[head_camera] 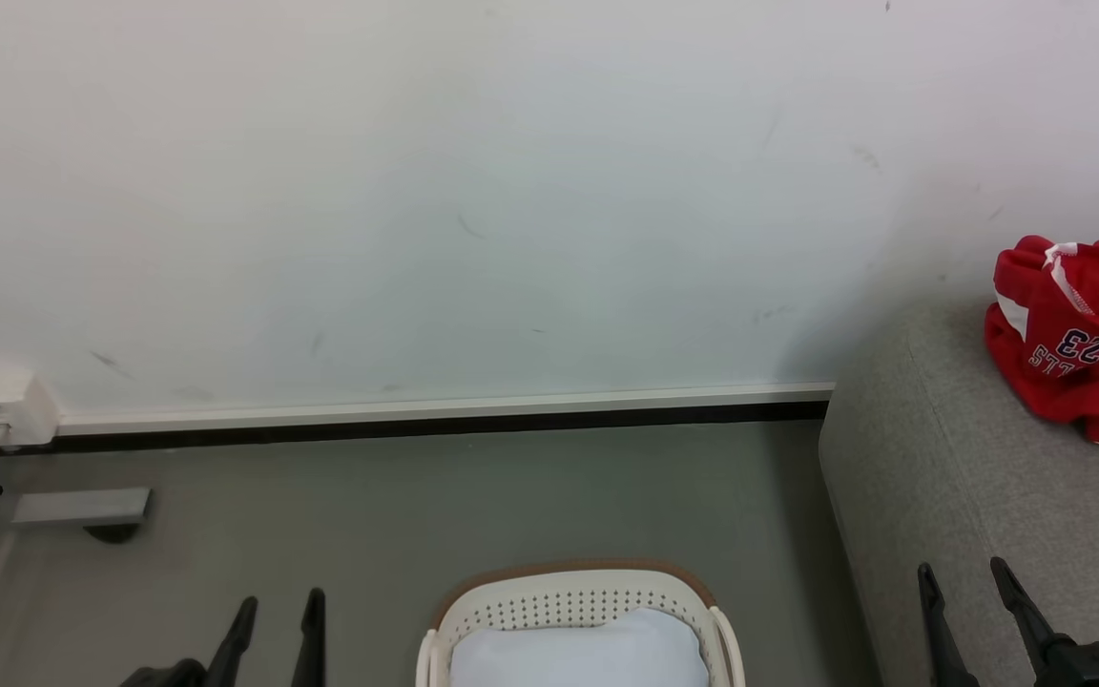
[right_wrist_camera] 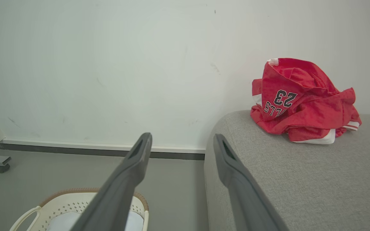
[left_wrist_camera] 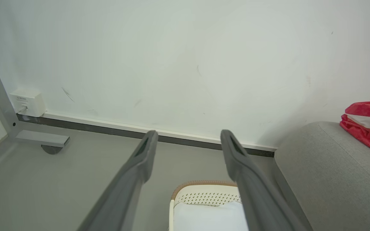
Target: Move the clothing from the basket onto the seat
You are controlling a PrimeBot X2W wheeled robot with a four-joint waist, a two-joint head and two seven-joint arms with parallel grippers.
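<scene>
You have the red sports jersey with white bands and the dark "23" print [right_wrist_camera: 300, 102] lying in a crumpled heap on the large grey fabric-upholstered sofa [right_wrist_camera: 300, 183], close to the wall. It is well apart from the oval cream-white perforated plastic basket with the brown rim [head_camera: 569, 603], which stands on the floor beside the sofa's end; what lies in the basket is a plain pale blue-white cloth [head_camera: 578, 654], not yours to move. Your left pincer [head_camera: 280, 611] sits to the left of the basket with its two dark fingers spread and nothing between them, and your right pincer [head_camera: 963, 584], near the sofa's end, is likewise parted and empty. Judge the jersey as light, limp and rather slick: it will likely sag, unfold and trail from a single grip, and a thin layer may slide out of a shallow pinch. If you need to take hold of it, close on a thick bunched fold at the top of the heap or on the stitched white trim, where layers stack, rather than on one flat layer against the cushion; as things lie, the move looks done
</scene>
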